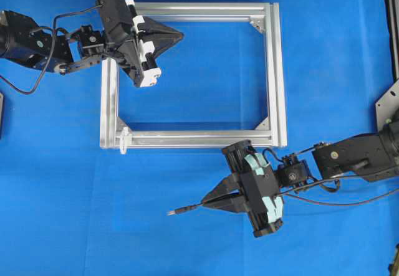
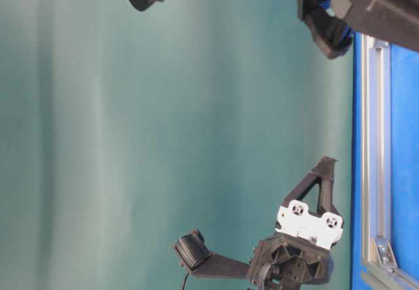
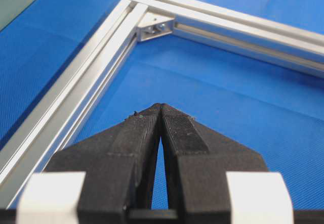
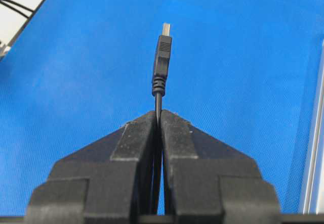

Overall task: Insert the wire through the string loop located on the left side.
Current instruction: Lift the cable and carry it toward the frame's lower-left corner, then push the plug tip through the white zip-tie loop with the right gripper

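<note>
The right hand [image 1: 209, 202] reaches in from the right edge of the overhead view, lying low and nearly level below the silver frame [image 1: 274, 70], fingers pointing left. It is pinched tight on the wire [image 4: 162, 62], whose plug tip juts out past the fingertips over the blue desk [image 1: 62, 214]. The left hand [image 1: 177, 37] stretches from the upper left across the frame's top-left corner, fingers pressed together on nothing. The string loop [image 1: 123, 140] stands at the frame's lower-left corner, well apart from the plug
</note>
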### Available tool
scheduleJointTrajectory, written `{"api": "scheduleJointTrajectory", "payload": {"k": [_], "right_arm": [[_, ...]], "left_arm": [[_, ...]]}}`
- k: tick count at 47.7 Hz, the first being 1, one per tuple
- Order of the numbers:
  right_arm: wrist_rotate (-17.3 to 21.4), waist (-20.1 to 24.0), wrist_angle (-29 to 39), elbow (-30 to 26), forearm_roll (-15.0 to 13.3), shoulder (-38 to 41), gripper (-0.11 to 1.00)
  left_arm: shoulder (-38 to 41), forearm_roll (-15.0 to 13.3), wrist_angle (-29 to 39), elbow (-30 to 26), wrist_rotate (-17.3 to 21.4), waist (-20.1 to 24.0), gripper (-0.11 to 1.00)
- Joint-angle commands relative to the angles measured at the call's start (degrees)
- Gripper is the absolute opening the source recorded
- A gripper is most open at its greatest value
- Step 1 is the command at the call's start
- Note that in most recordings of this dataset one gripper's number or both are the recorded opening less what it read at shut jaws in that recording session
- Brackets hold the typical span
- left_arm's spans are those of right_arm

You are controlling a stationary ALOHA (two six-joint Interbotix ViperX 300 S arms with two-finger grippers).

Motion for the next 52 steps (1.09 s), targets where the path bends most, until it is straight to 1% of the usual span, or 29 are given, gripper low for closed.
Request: {"api": "scheduleJointTrajectory", "payload": {"k": [1, 18, 26, 38, 52], "right_arm": [[0.00, 0.35, -0.26, -0.97, -0.09, -1.49, 0.00], [-0.18, 0.44, -0.35, -0.88, -0.18, -1.49, 0.00], [-0.35, -0.44, -0.53, -0.79, -0.09, -1.49, 0.00], [-0.53, -4.83, -0.53, -0.26, -0.09, -1.85, 0.00], [-0.62, -11.25, -0.26, 0.09, -0.18, -2.02, 0.00]], "left_arm": [[-1.76, 0.18, -0.26, -0.44, -0.09, 0.09, 0.00], [-1.76, 0.18, -0.26, -0.44, -0.09, 0.09, 0.00], [-1.76, 0.18, -0.26, -0.53, -0.09, 0.09, 0.00], [-1.85, 0.18, -0.26, -0.35, -0.26, 0.00, 0.00], [-1.93, 0.18, -0.26, -0.35, -0.35, 0.09, 0.00]]}}
